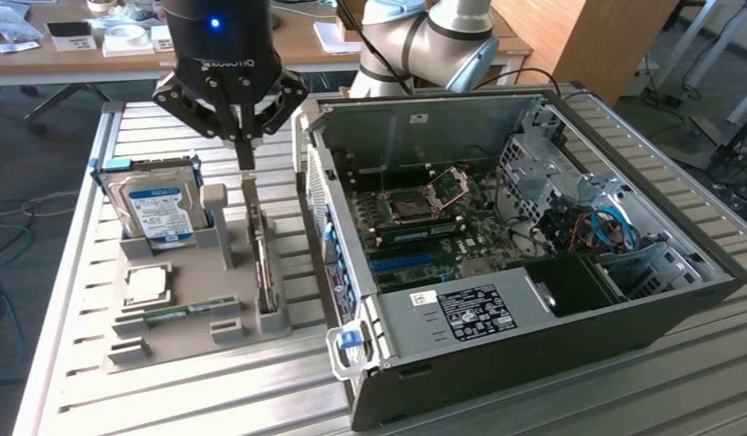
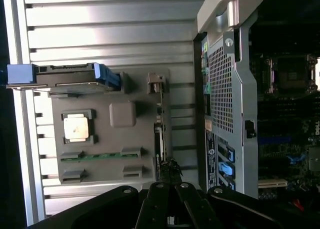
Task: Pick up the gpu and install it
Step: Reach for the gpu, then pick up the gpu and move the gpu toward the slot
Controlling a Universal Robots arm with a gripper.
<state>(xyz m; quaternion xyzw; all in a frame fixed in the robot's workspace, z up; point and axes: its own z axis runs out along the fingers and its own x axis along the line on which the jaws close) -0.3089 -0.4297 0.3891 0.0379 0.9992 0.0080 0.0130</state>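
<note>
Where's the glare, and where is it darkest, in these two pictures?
Wrist view: strong glare on the table slats, while inside the computer case it is almost black. Exterior view: softer, even light, the board inside shows plainly, and there is only a faint sheen on the slats.

The gpu [image 1: 264,272] is dark, tray [image 1: 198,350] grey, hard drive [image 1: 155,207] blue-labelled, memory stick [image 1: 180,312] green.

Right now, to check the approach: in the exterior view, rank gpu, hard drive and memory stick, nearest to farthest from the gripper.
1. gpu, on edge, just below the gripper.
2. hard drive, toward the exterior view's left.
3. memory stick, lying flat nearest the camera.
</note>
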